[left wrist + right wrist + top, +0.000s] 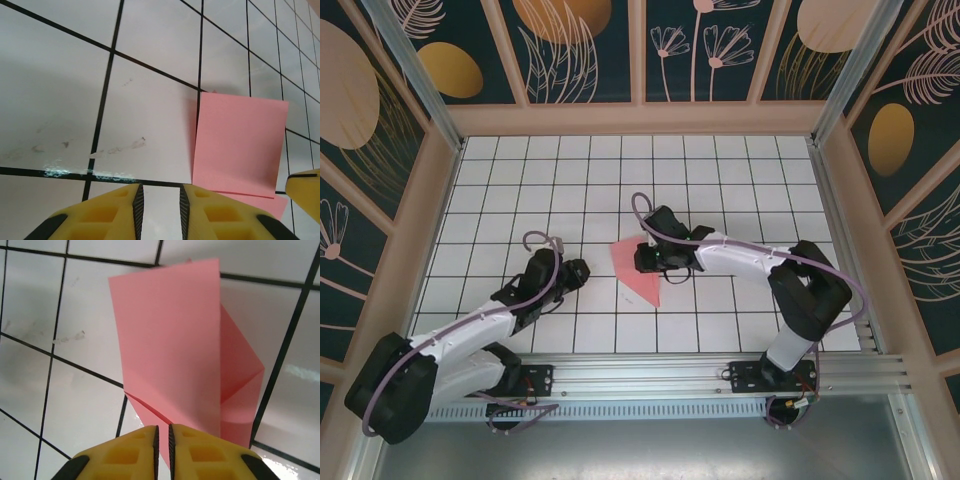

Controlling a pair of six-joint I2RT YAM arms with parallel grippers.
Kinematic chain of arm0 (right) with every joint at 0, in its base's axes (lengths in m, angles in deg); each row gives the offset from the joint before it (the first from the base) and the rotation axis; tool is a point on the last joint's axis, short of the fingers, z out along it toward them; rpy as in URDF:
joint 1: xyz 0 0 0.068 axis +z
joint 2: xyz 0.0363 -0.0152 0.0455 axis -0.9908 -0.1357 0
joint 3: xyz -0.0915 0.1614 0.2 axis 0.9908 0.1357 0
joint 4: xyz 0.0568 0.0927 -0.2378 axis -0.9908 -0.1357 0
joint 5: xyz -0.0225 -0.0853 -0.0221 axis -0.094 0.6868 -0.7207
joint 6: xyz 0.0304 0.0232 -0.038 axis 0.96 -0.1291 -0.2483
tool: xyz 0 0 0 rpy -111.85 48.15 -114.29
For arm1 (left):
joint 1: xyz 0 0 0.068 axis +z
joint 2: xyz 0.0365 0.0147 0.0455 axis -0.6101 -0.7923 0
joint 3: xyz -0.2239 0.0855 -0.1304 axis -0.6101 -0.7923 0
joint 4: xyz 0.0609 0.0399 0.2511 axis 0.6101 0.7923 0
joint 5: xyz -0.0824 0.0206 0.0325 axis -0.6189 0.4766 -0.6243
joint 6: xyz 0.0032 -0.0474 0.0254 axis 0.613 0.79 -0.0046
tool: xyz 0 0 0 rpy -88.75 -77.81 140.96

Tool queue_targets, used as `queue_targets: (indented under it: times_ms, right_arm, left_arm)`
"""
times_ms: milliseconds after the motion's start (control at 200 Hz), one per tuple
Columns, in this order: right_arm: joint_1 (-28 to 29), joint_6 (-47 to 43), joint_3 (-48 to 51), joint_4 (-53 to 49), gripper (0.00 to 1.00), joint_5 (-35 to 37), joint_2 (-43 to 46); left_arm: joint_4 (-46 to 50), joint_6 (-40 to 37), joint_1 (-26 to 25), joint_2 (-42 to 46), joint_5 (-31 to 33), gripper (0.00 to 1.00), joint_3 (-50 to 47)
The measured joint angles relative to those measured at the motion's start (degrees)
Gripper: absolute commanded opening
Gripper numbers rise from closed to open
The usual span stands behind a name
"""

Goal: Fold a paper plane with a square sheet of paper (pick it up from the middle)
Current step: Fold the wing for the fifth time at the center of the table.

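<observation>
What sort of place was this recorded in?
Probably a lab robot test cell: a white grid-tiled table, leaf-printed wall panels boxing it in, and an aluminium rail along the near edge.

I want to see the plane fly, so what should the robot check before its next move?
1. Paper on the table: ok.
2. Left gripper empty, jaws slightly apart: ok.
3. Right gripper at the paper's edge, jaws almost shut: ok.
4. Paper truly pinched: cannot tell.
5. Folding finished: not ok, only partly folded.
</observation>
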Motion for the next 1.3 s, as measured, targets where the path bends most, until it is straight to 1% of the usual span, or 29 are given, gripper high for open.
queue_targets:
  times_ms: [160,265,445,595,736,886,936,1061,1126,1301]
  right_arm:
    - [-1.64,-0.02,3.91,3.15,0.14,-4.39,0.26]
    - [-3.30,-0.02,5.79,5.42,0.14,-6.60,0.26]
    - [-7.04,-0.07,9.49,9.92,0.14,-9.70,0.24]
    - [-10.03,0.00,13.31,14.71,0.14,-12.76,-0.57]
    - [-12.59,0.46,17.14,19.69,0.15,-16.46,-1.05]
    - [-14.12,1.64,19.96,25.03,0.15,-19.58,-1.05]
    - [-14.29,1.97,20.68,26.56,0.15,-20.15,-1.05]
    - [-14.67,2.71,21.86,29.16,0.15,-21.24,-1.09]
    - [-15.17,2.91,22.29,29.94,0.15,-21.68,-1.09]
    - [-16.26,3.08,23.37,32.46,0.15,-23.89,-1.51]
  left_arm:
    - [-4.28,-0.66,0.00,-5.03,-5.55,0.26,0.76]
    - [-6.36,-0.63,0.00,-8.00,-8.70,0.27,1.27]
    - [-9.25,-0.57,0.00,-10.62,-12.17,0.29,2.05]
    - [-11.39,-0.20,-0.17,-13.33,-14.71,0.33,2.89]
    - [-12.09,0.50,-1.18,-16.02,-16.20,0.37,4.02]
    - [-12.68,1.57,-2.64,-19.39,-16.81,0.43,5.99]
    - [-12.87,2.23,-3.23,-20.57,-16.79,0.43,6.75]
    - [-13.79,4.31,-4.48,-23.63,-16.59,0.45,8.33]
    - [-14.10,5.44,-5.05,-24.90,-16.28,0.48,8.59]
    - [-14.51,8.07,-6.29,-28.15,-15.89,0.49,9.81]
